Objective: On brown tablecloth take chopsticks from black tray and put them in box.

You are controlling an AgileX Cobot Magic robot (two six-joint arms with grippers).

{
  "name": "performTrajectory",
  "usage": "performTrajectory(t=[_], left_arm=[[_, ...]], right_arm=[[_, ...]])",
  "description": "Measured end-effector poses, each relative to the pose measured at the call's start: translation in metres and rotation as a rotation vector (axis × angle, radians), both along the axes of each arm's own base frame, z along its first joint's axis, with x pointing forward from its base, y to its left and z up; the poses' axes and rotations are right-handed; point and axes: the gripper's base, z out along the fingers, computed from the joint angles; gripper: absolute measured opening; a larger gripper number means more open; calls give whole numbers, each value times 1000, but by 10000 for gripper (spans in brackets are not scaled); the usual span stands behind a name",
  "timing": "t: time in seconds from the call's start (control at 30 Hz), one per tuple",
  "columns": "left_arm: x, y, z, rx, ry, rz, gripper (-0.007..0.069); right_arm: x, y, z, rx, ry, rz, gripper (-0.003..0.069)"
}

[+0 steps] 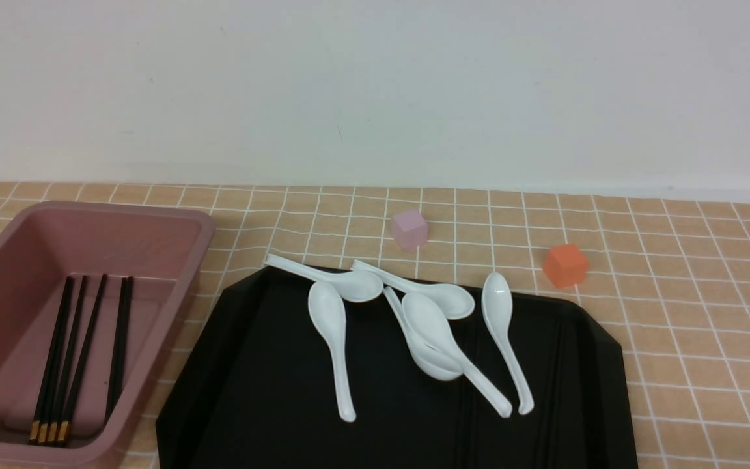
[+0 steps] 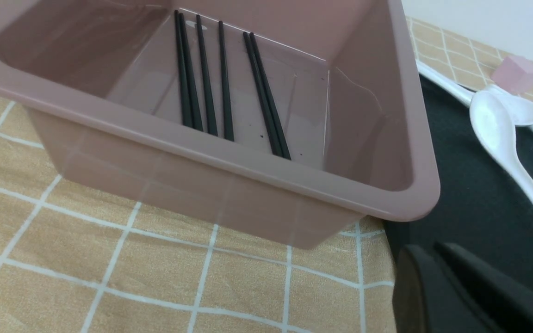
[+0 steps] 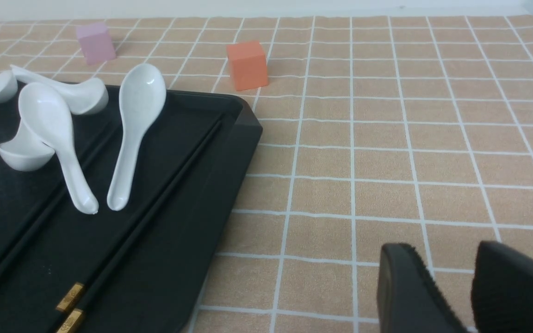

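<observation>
We see a plain white wall (image 1: 375, 85) behind the worktop (image 1: 694, 326), bare except for a few faint marks. It meets the worktop's far edge in a straight horizontal line. Soft, even light falls across the scene, leaving only weak shadows. We cannot make out any window, floor or other furniture.

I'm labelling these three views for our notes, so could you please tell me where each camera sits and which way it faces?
Front view: between the arms, looking forward over the black tray toward the wall; no part of the robot shows.
Left wrist view: on the left arm, looking at the box holding chopsticks; left gripper at the corner.
Right wrist view: on the right arm, facing the brown tablecloth and tray corner; right gripper shows.
All three share the white spoons and pink cube.
</observation>
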Motion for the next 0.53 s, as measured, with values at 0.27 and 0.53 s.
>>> performTrajectory(t=[0.27,0.53], left_arm=[[0,0,0,0,0,0,40],[0,0,0,1,0,0,50]], right_arm=[[0,0,0,0,0,0,240],[0,0,0,0,0,0,240]])
